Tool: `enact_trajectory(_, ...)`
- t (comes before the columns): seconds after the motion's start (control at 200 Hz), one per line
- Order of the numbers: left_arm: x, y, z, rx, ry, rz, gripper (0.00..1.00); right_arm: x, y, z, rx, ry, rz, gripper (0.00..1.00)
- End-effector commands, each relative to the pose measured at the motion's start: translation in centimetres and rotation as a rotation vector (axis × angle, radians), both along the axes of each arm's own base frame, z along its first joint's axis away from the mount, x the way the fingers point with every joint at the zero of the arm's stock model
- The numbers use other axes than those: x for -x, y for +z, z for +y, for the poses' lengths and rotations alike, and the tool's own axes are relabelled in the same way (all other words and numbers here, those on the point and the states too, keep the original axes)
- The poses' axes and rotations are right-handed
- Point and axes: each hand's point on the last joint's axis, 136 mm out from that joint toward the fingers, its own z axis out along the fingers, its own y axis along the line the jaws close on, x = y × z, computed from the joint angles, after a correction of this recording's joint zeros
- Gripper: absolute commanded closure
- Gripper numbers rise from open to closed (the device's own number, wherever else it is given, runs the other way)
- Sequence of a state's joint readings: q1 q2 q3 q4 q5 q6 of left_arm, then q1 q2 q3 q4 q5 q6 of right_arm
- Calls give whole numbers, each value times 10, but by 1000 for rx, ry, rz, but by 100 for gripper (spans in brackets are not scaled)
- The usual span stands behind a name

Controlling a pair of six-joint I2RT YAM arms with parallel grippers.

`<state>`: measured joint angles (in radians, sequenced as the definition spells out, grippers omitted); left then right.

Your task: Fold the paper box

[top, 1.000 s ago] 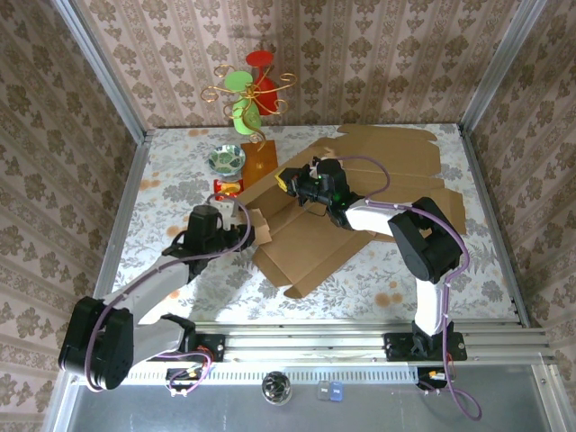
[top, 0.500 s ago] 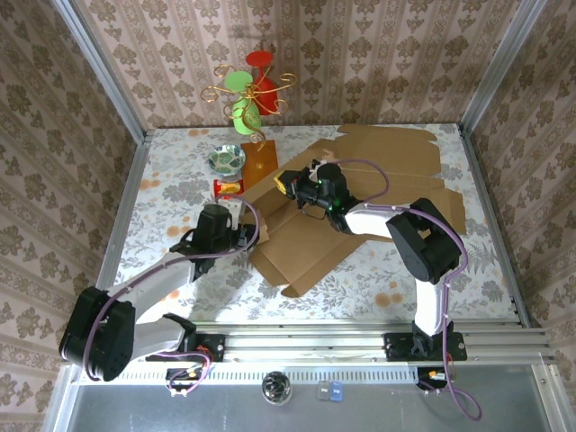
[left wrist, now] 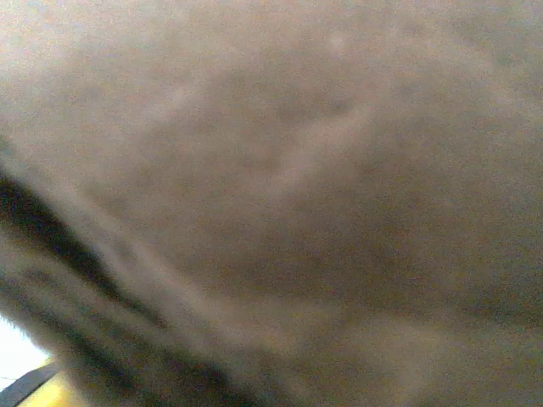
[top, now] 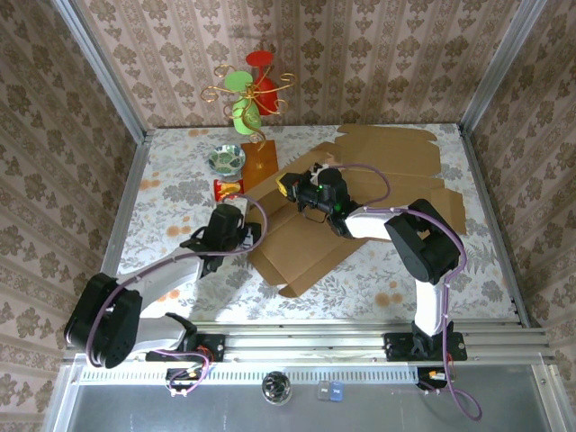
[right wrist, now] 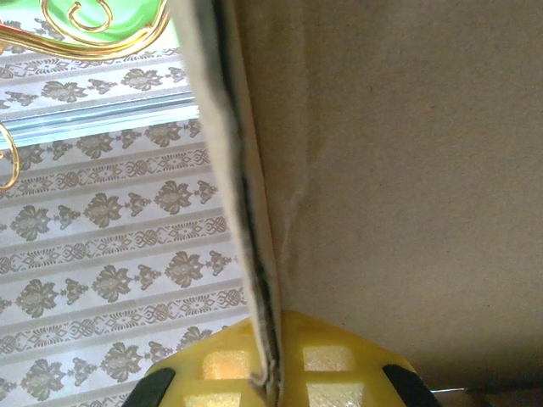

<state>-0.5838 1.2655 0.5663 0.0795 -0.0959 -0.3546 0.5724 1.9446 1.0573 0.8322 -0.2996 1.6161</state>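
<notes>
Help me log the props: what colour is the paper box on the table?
The paper box is plain brown cardboard, clearest in the top external view.

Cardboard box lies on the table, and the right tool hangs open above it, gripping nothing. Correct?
No. The right tool is shut on an edge of the cardboard box, as the right wrist view shows. The box is on the table.

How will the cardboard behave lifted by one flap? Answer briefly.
Probably light: the cardboard blank is a thin sheet. It likely hinges at its creases rather than staying rigid. Pinched at one edge by the right gripper, it may sag.
</notes>
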Motion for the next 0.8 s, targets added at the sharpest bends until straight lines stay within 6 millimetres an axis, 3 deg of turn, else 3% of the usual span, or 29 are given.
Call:
enact_trajectory(0.0,-14,16,-5,32,51,-58,51,10,-15,8,4,24,37,100)
enact_trajectory(0.795,-25,10,-12,53,139,-73,66,14,-24,8,-4,16,84,100)
